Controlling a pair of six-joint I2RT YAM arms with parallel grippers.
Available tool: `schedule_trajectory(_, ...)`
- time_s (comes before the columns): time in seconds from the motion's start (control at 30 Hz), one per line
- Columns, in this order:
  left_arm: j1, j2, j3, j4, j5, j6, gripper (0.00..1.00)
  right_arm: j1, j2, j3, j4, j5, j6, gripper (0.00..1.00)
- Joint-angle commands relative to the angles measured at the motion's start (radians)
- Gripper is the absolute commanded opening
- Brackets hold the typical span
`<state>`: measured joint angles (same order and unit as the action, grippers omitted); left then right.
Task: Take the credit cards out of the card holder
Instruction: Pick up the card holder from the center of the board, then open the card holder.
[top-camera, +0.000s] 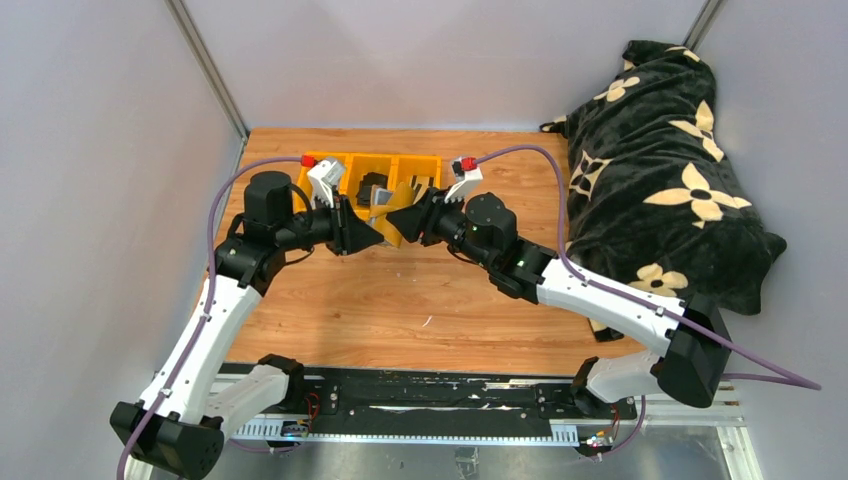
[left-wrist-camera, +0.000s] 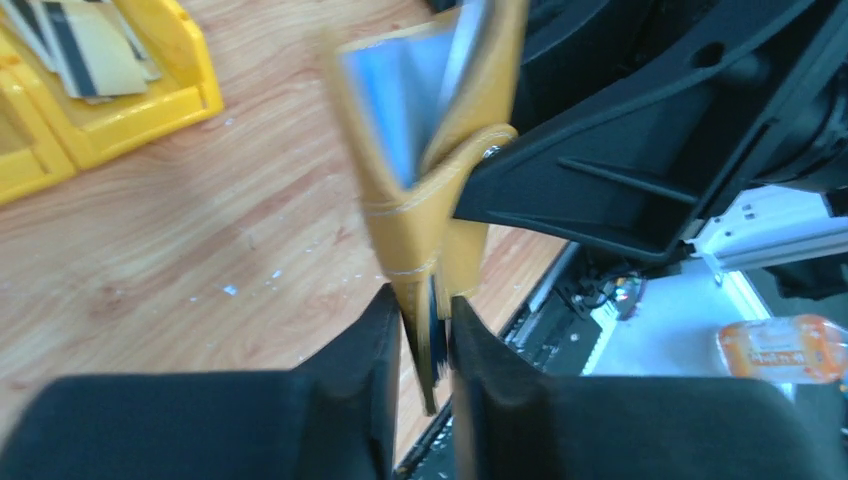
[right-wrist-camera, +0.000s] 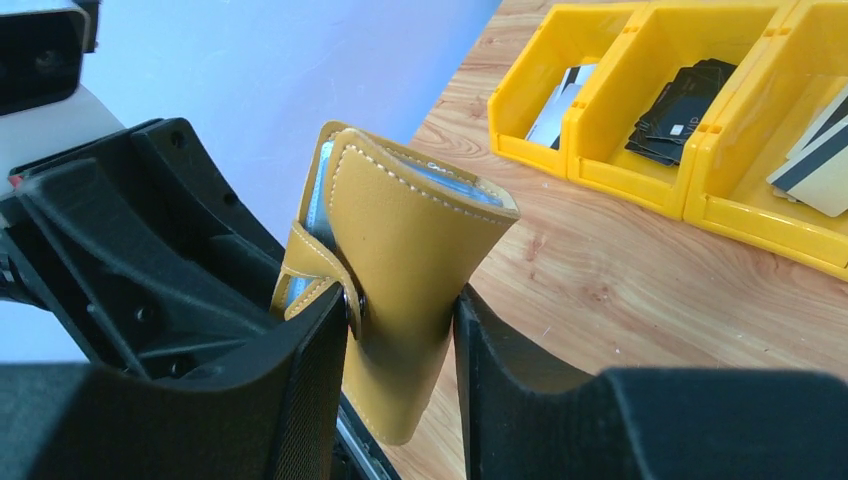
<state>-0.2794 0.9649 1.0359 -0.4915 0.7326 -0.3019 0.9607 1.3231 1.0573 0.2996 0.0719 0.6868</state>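
Arms meet over the middle of the wooden tabletop (top-camera: 400, 310), and the card holder (top-camera: 392, 222) hangs between them, clear of the wood; it is mustard yellow with pale stitching along its edges. The left tool (top-camera: 378, 237) is nearly closed, its two black fingers pinching a thin edge of the card holder (left-wrist-camera: 420, 230) in the left wrist view, with only a narrow slit between them (left-wrist-camera: 425, 320); a dark sliver shows in that slit, and I cannot tell whether it is a card or lining. The right tool (top-camera: 405, 225) is clamped on the folded body of the card holder (right-wrist-camera: 410, 260), one finger on each face, near the snap tab; its fingers (right-wrist-camera: 400, 330) stand apart by the thickness of the whole folded holder. Grey-blue lining shows at the open mouth of the holder; the mouth is blurred in the left wrist view, so its contents cannot be read.

Behind the arms a row of yellow bins (top-camera: 385, 158) sits on the tabletop; credit cards (right-wrist-camera: 815, 170), pale with a dark stripe, lie in one bin; dark cards (right-wrist-camera: 680, 110) lie in the bin beside it; tan striped ones (left-wrist-camera: 85, 45) show in the left wrist view. A black blanket (top-camera: 660, 170) with cream flowers lies heaped to the right of the tabletop.
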Motion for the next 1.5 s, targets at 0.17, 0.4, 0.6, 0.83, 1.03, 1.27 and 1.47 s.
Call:
schedule_trajectory(0.17,-0.007,-0.035,0.012,-0.046,-0.111,0.089,0.0,0.023,-0.011,0.033,0.013,-0.001,0.058,0.44)
schedule_trajectory(0.4,-0.007,-0.043,0.051,-0.123,-0.217,0.216,0.0,0.018,-0.073,0.074,-0.159,-0.048,0.078,0.76)
schedule_trajectory(0.6,-0.007,-0.042,0.059,-0.126,-0.172,0.201,0.0,0.015,-0.015,0.133,-0.201,-0.229,0.113,0.78)
schedule_trajectory(0.83,-0.007,-0.054,0.09,-0.176,-0.103,0.217,0.0,0.003,0.037,0.183,-0.243,-0.294,0.109,0.72)
schedule_trajectory(1.03,-0.007,-0.061,0.103,-0.197,-0.037,0.217,0.0,0.003,0.029,0.169,-0.26,-0.282,0.09,0.71)
schedule_trajectory(1.27,-0.007,-0.065,0.088,-0.201,-0.013,0.226,0.0,-0.006,0.028,0.198,-0.224,-0.31,0.105,0.67)
schedule_trajectory(1.47,-0.007,-0.072,0.086,-0.209,0.004,0.227,0.0,-0.018,0.061,0.233,-0.21,-0.346,0.132,0.55)
